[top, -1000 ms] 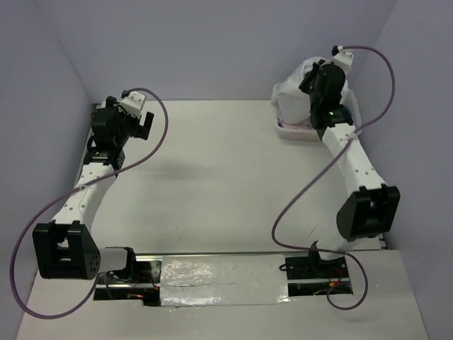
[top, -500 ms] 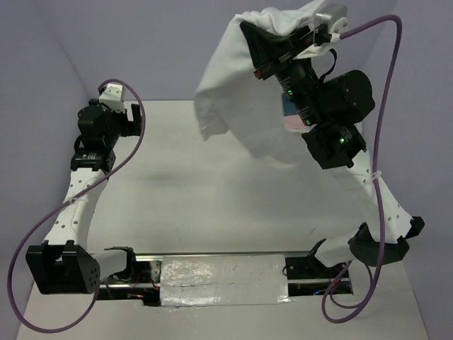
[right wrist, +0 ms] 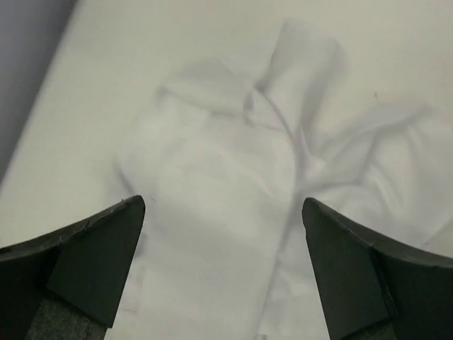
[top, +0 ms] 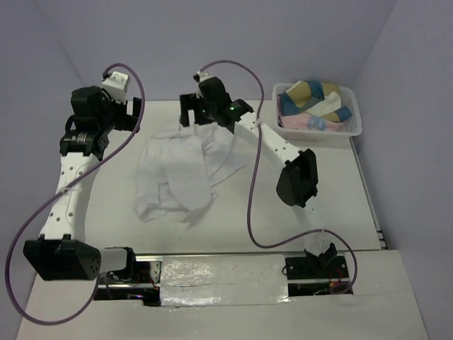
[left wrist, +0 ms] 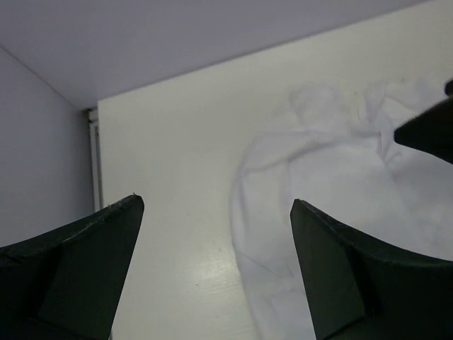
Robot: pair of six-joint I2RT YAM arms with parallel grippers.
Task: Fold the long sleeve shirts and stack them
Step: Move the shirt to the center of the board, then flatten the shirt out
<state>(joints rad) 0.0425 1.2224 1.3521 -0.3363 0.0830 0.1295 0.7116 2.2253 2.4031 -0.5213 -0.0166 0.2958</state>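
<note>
Compare this moment with the one half a second before. Then, the right arm held the long sleeve shirt (top: 177,173) high in the air. Now the shirt lies on the worktop (top: 219,227), and the right arm reaches across to the far middle. One second ago the right claw (top: 195,119) was down at the basket (top: 354,126) in the far right corner. The basket now stands uncovered, with coloured cloths (top: 311,95) heaped inside. The left arm has altered little and remains at the far left.

Note the right claw (right wrist: 223,204): its fingers stand wide apart, nothing is between them, and it sits over the far edge of the shirt. Its tips do not touch the cloth.

Note the left claw (top: 134,113): its fingers (left wrist: 92,255) are likewise spread, with bare worktop and the shirt's left edge (left wrist: 333,184) showing between them.

The shirt (right wrist: 226,212) is plain white, thin and heavily crumpled. It lies left of centre on the worktop, between the two claws and well apart from the basket. In the top view it spreads from the far middle toward you, with ragged lobes at its near edge. In the right wrist view a long flat band of cloth lies over rumpled folds.
</note>
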